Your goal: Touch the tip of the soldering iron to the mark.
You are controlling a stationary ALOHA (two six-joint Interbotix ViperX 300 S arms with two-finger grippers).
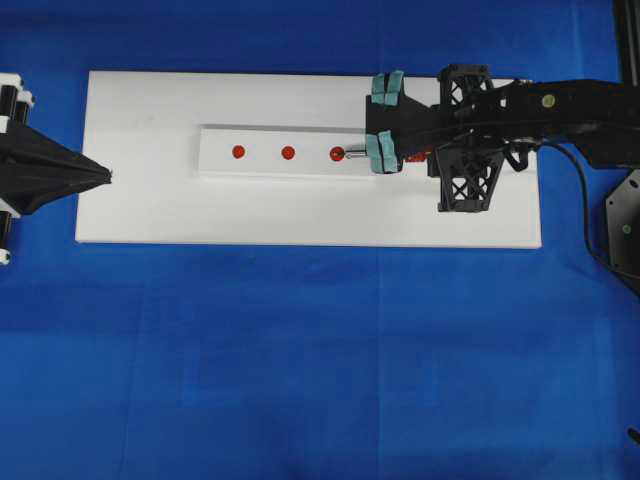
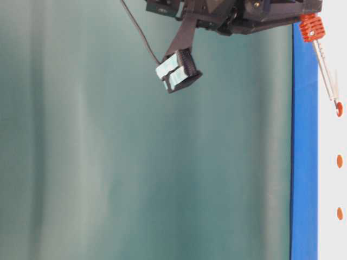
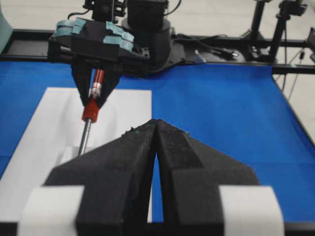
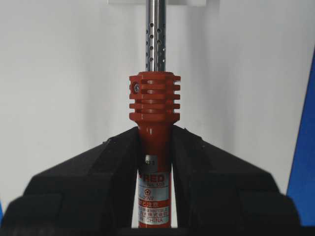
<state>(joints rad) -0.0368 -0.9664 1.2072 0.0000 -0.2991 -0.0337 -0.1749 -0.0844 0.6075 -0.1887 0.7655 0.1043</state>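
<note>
Right gripper [image 4: 155,162] clamped on the soldering iron [image 4: 154,113] at the red handle, jaws tight against both sides. Shaft runs out ahead of the jaws and slopes down to the raised white strip [image 1: 270,152]; in the overhead view the tip sits at the right-most of 3 red marks [image 1: 337,153], contact can't be confirmed. Other 2 marks lie further left on the strip, clear of the tool. Strip sits on the white board [image 1: 150,210], right gripper over the board's right half. Left gripper [image 3: 156,147] fully closed, holding nothing, parked at the board's left edge, well apart from the iron. Blue cloth [image 1: 300,370] under the board, bare on the near side. Teal backdrop [image 2: 135,162] behind in the table-level view.
</note>
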